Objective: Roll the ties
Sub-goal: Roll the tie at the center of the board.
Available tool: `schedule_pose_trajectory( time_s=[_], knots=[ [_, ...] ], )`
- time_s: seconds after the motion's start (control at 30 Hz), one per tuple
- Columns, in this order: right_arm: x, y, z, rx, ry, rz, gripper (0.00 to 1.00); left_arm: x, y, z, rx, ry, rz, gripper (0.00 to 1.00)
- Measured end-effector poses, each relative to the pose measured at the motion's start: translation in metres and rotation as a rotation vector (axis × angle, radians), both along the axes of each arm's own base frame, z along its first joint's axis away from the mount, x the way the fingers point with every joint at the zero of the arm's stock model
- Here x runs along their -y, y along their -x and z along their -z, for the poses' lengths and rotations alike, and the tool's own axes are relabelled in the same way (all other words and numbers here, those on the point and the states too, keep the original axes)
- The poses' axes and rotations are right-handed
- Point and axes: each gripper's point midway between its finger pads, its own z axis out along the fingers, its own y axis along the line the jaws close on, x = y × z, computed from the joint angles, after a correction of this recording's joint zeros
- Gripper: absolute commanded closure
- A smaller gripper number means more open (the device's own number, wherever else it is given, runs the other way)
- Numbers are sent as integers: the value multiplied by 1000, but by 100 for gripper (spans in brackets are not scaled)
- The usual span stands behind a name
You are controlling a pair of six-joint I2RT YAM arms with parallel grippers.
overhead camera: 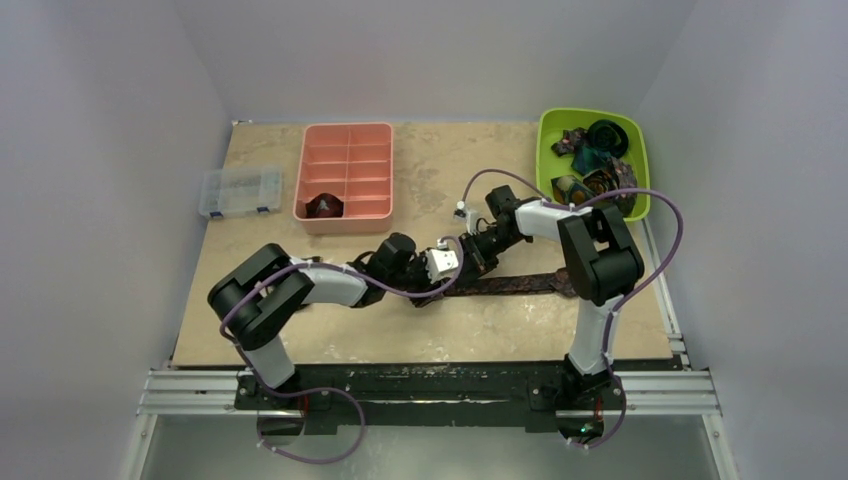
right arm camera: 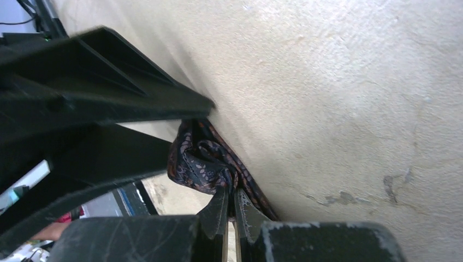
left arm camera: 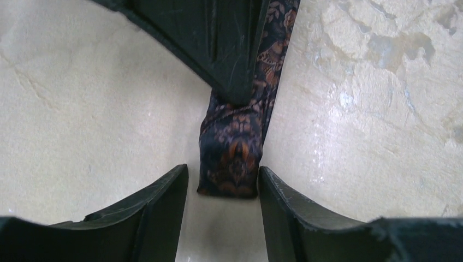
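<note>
Tie [left arm camera: 232,158] is pinched tight by the right gripper [right arm camera: 229,210], seemingly to anchor the fold, while the left gripper [left arm camera: 224,172] straddles its end, half spread, empty.

Mostly cloth, plastic and a stone-look top.
The dark paisley-patterned cloth necktie [left arm camera: 235,147] is finely woven with a soft silky sheen. It lies on a beige mottled stone-look tabletop [left arm camera: 355,136] that's smooth and slightly glossy. The left gripper [left arm camera: 223,188] has matt black plastic fingers [left arm camera: 158,213], scuffed pale along the edges. In the overhead view, the salmon-pink compartment tray [overhead camera: 350,225] and lime-green bin [overhead camera: 592,113] up top are smooth plastic. There's a clear plastic organiser box [overhead camera: 240,192] upper left and a bare metal rail [overhead camera: 660,400] along the bottom.
</note>
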Motion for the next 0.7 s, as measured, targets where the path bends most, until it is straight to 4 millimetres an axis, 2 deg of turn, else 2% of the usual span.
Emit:
schedule_pose_trajectory(
  time_s=[0.2, 0.27, 0.33, 0.47, 0.7],
  knots=[
    [4, 1, 8, -1, 26, -2, 100, -12, 3, 0, -4, 12, -6, 48],
    [4, 1, 8, 0, 26, -3, 100, -12, 4, 0, -2, 17, -2, 47],
    [4, 1, 8, -1, 26, -3, 100, -11, 4, 0, -2, 20, 2, 40],
    [4, 1, 6, 0, 29, 1, 100, -8, 7, -2, -6, 30, 19, 35],
    [2, 0, 3, 8, 32, -1, 100, 4, 2, -2, 3, 33, 28, 37]
  ],
)
